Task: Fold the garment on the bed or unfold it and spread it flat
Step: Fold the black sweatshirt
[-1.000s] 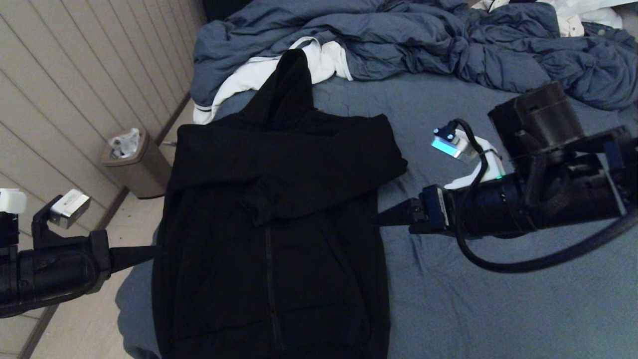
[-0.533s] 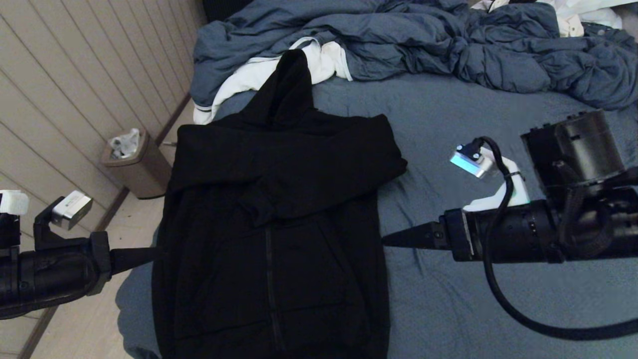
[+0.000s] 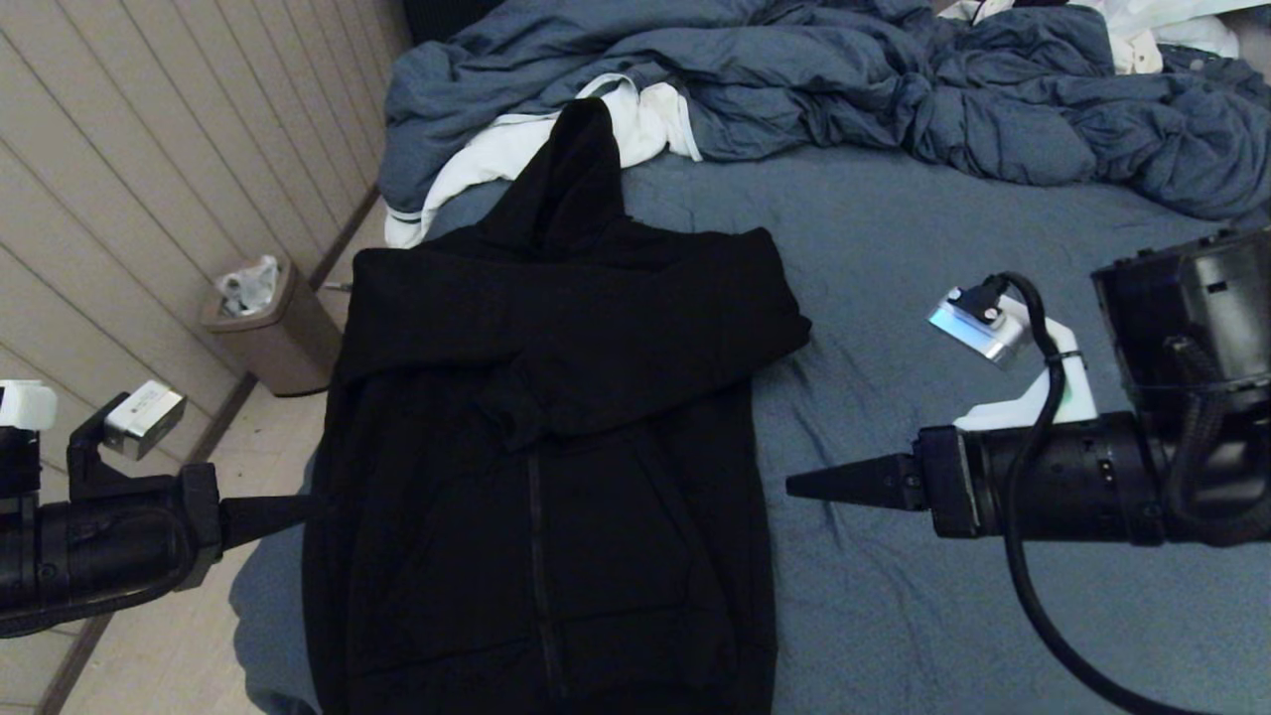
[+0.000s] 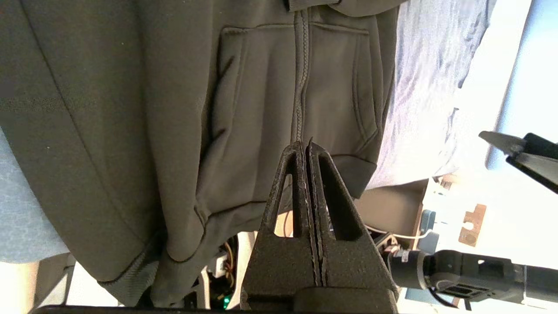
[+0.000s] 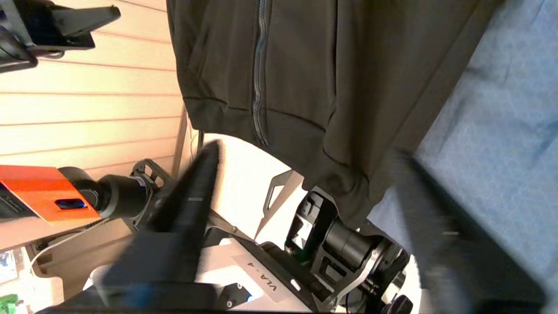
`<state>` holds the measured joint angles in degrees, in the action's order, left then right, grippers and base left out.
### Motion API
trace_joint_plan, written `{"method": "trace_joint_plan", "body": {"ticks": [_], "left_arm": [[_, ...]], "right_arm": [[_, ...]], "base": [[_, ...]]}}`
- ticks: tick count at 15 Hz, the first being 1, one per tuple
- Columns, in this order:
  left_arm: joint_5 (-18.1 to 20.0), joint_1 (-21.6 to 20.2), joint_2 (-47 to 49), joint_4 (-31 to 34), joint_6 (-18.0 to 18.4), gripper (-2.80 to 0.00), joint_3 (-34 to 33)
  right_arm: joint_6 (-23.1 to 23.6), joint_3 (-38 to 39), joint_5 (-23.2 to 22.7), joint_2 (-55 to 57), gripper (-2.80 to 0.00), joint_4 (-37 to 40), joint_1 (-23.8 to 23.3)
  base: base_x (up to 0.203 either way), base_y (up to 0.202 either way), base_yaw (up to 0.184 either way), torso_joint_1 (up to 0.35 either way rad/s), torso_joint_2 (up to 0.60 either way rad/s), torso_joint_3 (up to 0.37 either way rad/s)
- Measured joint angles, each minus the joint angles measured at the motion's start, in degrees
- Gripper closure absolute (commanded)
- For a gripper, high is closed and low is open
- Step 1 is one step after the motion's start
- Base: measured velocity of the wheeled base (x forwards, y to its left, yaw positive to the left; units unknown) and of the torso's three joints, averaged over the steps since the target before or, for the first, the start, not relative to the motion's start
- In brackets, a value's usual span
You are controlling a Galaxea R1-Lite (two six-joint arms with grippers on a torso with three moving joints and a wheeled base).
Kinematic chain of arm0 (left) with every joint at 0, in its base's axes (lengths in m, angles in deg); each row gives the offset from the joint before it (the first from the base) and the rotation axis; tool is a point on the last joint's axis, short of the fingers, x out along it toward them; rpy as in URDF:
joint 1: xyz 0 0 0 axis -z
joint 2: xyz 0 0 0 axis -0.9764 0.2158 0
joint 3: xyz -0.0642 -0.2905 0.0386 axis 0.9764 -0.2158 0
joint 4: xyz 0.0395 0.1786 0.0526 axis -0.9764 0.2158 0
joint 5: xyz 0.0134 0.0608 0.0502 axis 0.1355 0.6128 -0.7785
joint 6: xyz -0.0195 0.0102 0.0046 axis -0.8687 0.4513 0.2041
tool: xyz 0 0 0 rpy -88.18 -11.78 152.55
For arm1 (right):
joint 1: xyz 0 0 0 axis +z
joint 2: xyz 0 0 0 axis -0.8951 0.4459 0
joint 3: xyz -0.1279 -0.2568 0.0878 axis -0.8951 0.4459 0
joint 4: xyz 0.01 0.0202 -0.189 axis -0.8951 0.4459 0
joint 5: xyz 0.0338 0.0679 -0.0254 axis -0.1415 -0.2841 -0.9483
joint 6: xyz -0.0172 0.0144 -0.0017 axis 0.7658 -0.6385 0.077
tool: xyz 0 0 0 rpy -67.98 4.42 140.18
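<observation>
Jaws: left gripper (image 3: 313, 508) closed, empty; right gripper (image 3: 794, 486) open, beside the black zippered hooded sweatshirt (image 3: 556, 477) on the slate-blue bed (image 3: 943, 616).

Black arms (image 3: 1053, 482) (looped cable, white camera brackets)

I worked in a home bedroom: a wide bed (image 3: 943, 228) with a rumpled duvet (image 3: 794, 89) far off, panelled wall and small waste bin (image 3: 273, 333) left

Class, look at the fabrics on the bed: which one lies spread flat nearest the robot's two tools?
The black hoodie, zipped and laid flat between both tools. The white cloth and the blue-grey duvet lie crumpled farther back.
</observation>
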<state>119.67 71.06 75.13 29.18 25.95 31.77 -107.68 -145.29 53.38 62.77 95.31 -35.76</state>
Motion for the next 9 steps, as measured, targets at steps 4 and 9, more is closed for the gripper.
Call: {"method": "trace_joint_plan", "body": {"ticks": [4,9], "left_arm": [[-0.05,0.23,1.45,0.02,0.14,0.0,0.17],[-0.56,1.99,3.58,0.08,0.71,0.0,-0.05]], "right_arm": [[0.05,0.3,0.02,2.44,0.0,-0.09,-0.15],[0.5,0.63,0.07,9.73,0.0,-0.17,-0.78]], "base": [[0.0,0.0,0.0,0.0,0.0,0.0],[0.0,0.0,0.0,0.0,0.0,0.0]]}}
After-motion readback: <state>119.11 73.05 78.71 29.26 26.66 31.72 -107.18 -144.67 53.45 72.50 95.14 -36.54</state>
